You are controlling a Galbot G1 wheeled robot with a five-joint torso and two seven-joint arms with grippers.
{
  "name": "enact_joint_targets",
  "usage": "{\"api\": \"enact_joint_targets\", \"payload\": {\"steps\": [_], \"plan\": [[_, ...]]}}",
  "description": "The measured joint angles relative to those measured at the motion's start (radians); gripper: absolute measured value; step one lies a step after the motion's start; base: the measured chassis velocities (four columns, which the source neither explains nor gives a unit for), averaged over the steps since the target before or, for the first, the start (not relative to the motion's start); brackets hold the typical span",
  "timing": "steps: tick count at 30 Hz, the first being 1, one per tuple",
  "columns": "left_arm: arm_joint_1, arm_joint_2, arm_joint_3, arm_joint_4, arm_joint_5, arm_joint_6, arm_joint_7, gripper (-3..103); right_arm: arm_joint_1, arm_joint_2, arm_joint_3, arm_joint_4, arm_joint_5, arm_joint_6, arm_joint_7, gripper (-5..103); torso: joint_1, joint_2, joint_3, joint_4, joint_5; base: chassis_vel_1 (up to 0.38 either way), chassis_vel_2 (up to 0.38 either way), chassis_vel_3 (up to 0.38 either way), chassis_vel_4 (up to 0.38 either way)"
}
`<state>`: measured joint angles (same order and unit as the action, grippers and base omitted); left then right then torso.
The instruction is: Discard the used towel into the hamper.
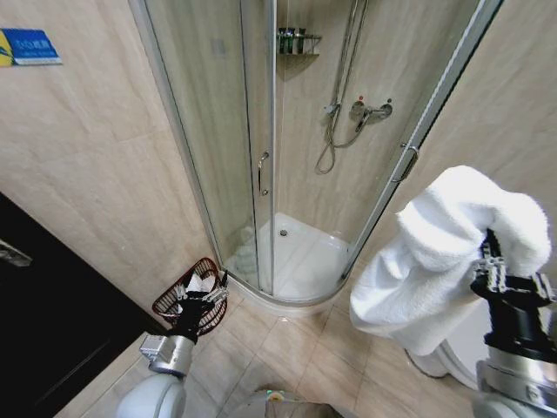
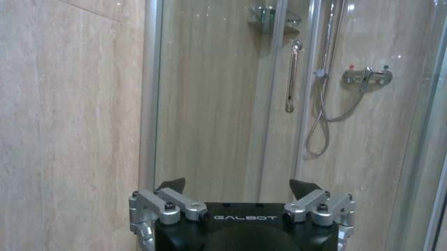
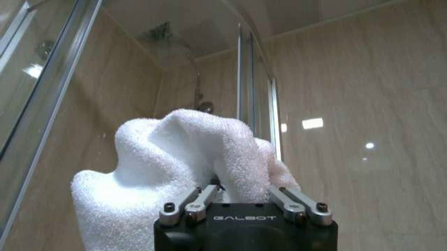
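Note:
A white fluffy towel hangs bunched at the right of the head view, with my right gripper shut on its upper fold. In the right wrist view the towel bulges over the right gripper, whose fingers pinch into the cloth. The hamper, a small dark red wire basket, stands on the floor at lower left against the wall, beside the shower. My left gripper hovers just in front of and over the hamper, open and holding nothing. In its own wrist view the left gripper points at the shower glass.
A curved glass shower enclosure with a door handle and a white tray takes up the centre. A dark door stands at the left. A white fixture stands on the tiled floor at lower right.

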<state>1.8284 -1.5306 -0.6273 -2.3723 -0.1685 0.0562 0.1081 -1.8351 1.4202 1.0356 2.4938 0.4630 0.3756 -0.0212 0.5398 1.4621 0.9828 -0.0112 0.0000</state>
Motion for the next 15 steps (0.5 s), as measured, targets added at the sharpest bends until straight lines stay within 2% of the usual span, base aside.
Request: {"api": "enact_joint_targets", "payload": {"steps": [15], "plan": [[0.000, 0.000, 0.000, 0.000, 0.000, 0.000, 0.000, 100, 0.000, 0.002, -0.007, 0.002, -0.005, -0.001, -0.001, 20, -0.002, -0.004, -0.002, -0.0001, 0.0000, 0.000, 0.000, 0.000, 0.000]]}}
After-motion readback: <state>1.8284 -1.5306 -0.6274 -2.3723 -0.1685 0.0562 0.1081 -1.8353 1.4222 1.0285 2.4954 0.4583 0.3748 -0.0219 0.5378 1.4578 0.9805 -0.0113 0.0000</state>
